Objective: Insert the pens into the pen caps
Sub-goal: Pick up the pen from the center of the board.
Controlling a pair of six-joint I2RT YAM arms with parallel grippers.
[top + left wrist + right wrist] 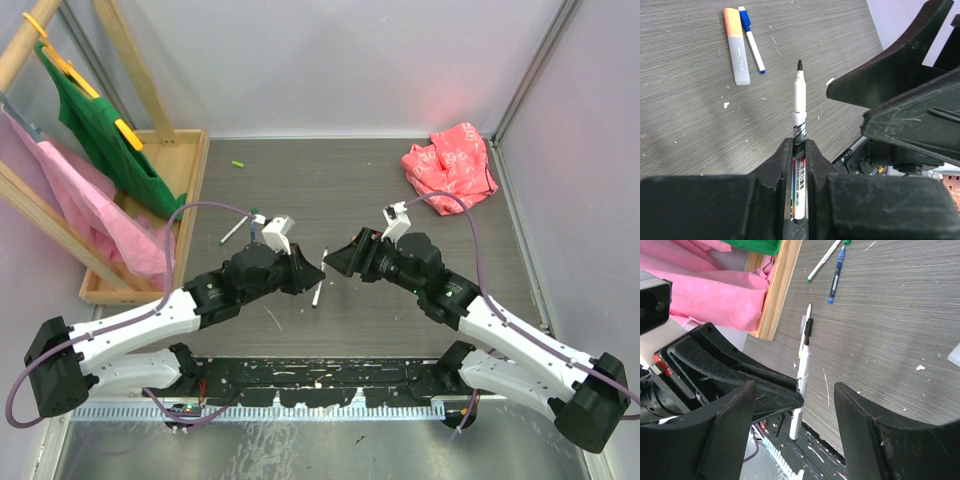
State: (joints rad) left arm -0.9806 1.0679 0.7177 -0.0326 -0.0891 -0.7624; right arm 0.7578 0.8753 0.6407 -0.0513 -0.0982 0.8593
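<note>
Left claw [799, 145] clenched on black-tip pen [799, 95], bare tip poking out over table [690, 125]. Right claw [792, 390] spread wide, nothing seen in it, just beside pen. Best: hold pen steady, bring right claw in slow and straight, no bumping tip

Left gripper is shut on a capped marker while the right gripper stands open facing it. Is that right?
No: the marker in the left gripper is uncapped, its black tip bare, per the left wrist view. The right gripper does stand open facing it.
</note>
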